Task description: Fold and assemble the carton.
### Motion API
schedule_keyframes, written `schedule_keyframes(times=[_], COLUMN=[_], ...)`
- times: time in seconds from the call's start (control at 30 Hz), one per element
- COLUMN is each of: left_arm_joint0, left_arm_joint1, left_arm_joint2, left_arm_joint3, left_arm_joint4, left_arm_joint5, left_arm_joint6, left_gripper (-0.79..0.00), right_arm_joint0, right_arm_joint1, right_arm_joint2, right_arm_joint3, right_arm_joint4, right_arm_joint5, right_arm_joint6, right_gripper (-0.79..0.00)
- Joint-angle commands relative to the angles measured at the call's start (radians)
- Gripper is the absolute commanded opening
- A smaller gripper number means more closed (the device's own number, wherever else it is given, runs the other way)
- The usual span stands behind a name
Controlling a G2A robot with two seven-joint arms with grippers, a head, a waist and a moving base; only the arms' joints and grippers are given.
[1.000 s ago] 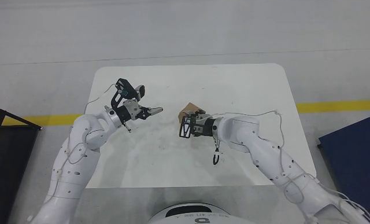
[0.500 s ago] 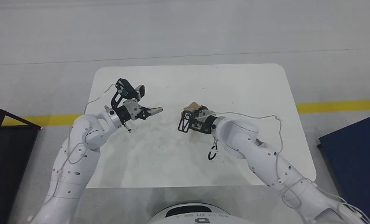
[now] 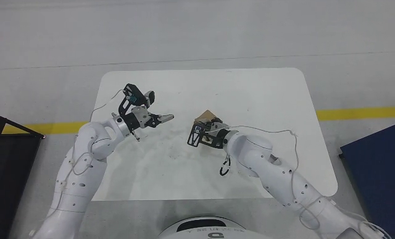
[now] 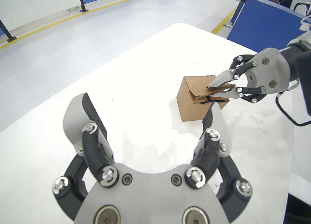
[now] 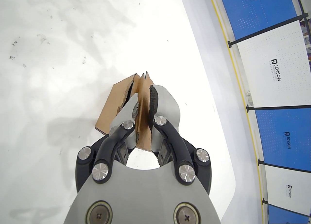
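Left wrist view: right claw (image 4: 211, 89) clamps a flap (image 4: 201, 92) atop the box (image 4: 190, 109), seemingly to fold it shut; left claw (image 4: 148, 100) hovers near, spread apart.

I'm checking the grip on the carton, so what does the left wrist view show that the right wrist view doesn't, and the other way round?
Left wrist view: the left gripper, open and apart from the carton, and a side look at the right gripper at the carton's top. Right wrist view: close up, the flap pinched flat between its fingers. Both: the brown carton on the white table, with the right gripper shut on that flap.
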Motion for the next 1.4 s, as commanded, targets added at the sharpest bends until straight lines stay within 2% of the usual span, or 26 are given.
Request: schedule_keyframes(times=[0.0, 0.2, 0.33, 0.63, 0.67, 0.73, 0.8, 0.87, 0.97, 1.03, 1.1, 1.3, 1.37], left_arm_joint0=[0.0, 0.0, 0.0, 0.0, 0.0, 0.0, 0.0, 0.0, 0.0, 0.0, 0.0, 0.0, 0.004], left_arm_joint1=[0.0, 0.0, 0.0, 0.0, 0.0, 0.0, 0.0, 0.0, 0.0, 0.0, 0.0, 0.0, 0.001], left_arm_joint2=[0.0, 0.0, 0.0, 0.0, 0.0, 0.0, 0.0, 0.0, 0.0, 0.0, 0.0, 0.0, 0.012], left_arm_joint3=[0.0, 0.0, 0.0, 0.0, 0.0, 0.0, 0.0, 0.0, 0.0, 0.0, 0.0, 0.0, -0.031], left_arm_joint4=[0.0, 0.0, 0.0, 0.0, 0.0, 0.0, 0.0, 0.0, 0.0, 0.0, 0.0, 0.0, 0.015], left_arm_joint5=[0.0, 0.0, 0.0, 0.0, 0.0, 0.0, 0.0, 0.0, 0.0, 0.0, 0.0, 0.0, -0.018], left_arm_joint6=[0.0, 0.0, 0.0, 0.0, 0.0, 0.0, 0.0, 0.0, 0.0, 0.0, 0.0, 0.0, -0.008], left_gripper=[0.0, 0.0, 0.0, 0.0, 0.0, 0.0, 0.0, 0.0, 0.0, 0.0, 0.0, 0.0, 0.0], right_arm_joint0=[-0.002, -0.011, -0.015, -0.02, -0.025, -0.039, -0.057, -0.079, -0.118, -0.147, -0.163, -0.116, -0.089], right_arm_joint1=[-0.001, -0.003, -0.004, -0.005, -0.004, 0.002, 0.008, 0.014, 0.024, 0.028, 0.031, 0.024, 0.019], right_arm_joint2=[0.001, 0.01, 0.017, 0.044, 0.053, 0.078, 0.105, 0.134, 0.204, 0.264, 0.309, 0.305, 0.288], right_arm_joint3=[0.002, 0.001, 0.003, -0.001, -0.006, -0.011, -0.017, -0.025, -0.011, 0.024, 0.063, 0.157, 0.178], right_arm_joint4=[0.001, 0.004, 0.008, 0.054, 0.068, 0.095, 0.106, 0.129, 0.211, 0.295, 0.364, 0.463, 0.468], right_arm_joint5=[-0.005, -0.02, -0.033, -0.065, -0.075, -0.101, -0.113, -0.12, -0.124, -0.1, -0.084, -0.105, -0.103], right_arm_joint6=[-0.002, -0.021, -0.034, -0.078, -0.101, -0.155, -0.19, -0.24, -0.364, -0.443, -0.486, -0.38, -0.339], right_gripper=[-0.73, -0.64, -0.628, -0.394, -0.345, -0.132, -0.099, -0.003, 0.0, -0.025, -0.129, -0.135, -0.12])
